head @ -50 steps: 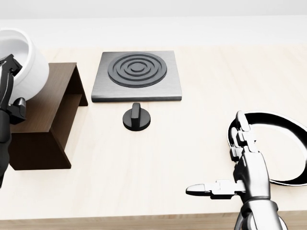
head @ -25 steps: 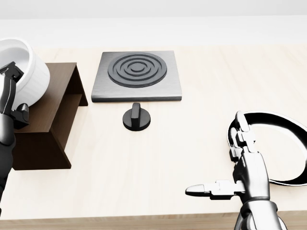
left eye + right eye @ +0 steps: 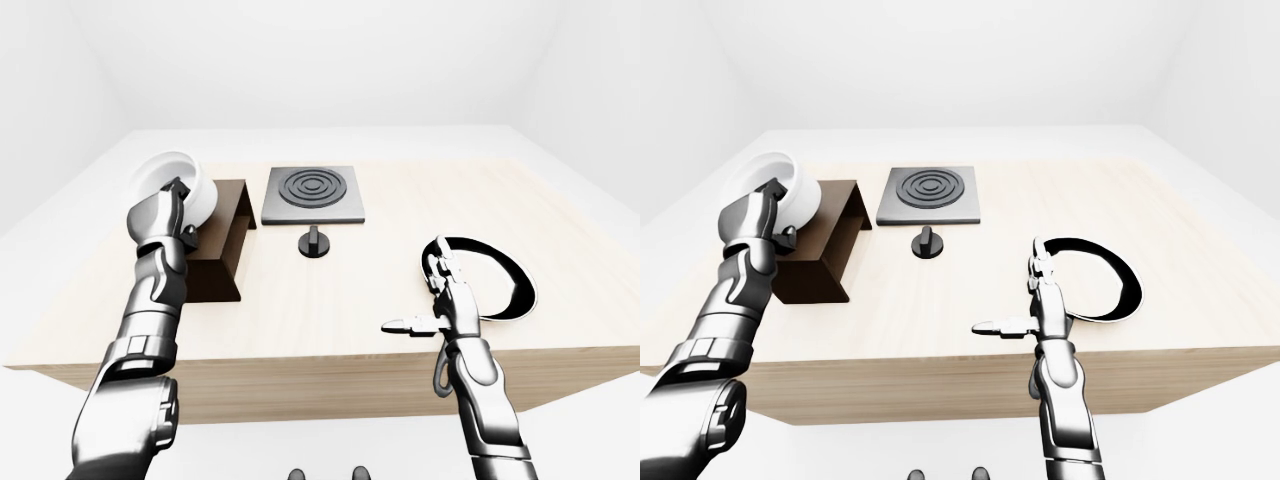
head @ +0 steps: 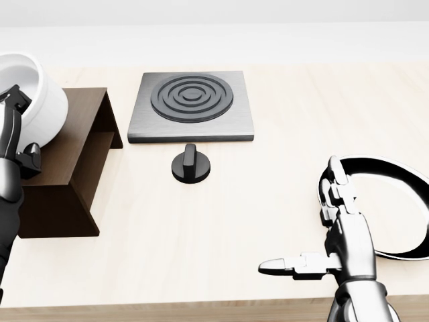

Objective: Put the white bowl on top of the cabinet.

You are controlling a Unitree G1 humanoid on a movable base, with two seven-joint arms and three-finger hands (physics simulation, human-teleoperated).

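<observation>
On the pale wooden table point(image 3: 330, 310) the largest task thing is the dark brown cabinet point(image 4: 70, 151), which stands at the left of the head view. Over its top the white bowl point(image 4: 37, 94) is tilted on its side, with the opening turned to the upper left. The left hand point(image 3: 165, 215) is at the bowl's near wall, and I judge it grips the rim, but I cannot tell if the fingers really close round it, because the hand hides the contact.

The bowl looks rigid, smooth and probably light, like ceramic, so it may slip or chip. A pinch over the rim, with one finger inside and the others outside, seems the best hold.

The right hand point(image 4: 335, 235) is released, with fingers spread, and holds nothing. It hovers just beside the black-rimmed plate point(image 4: 395, 208), which the head view cuts at the right edge.

I cannot see if the bowl touches the cabinet top.
</observation>
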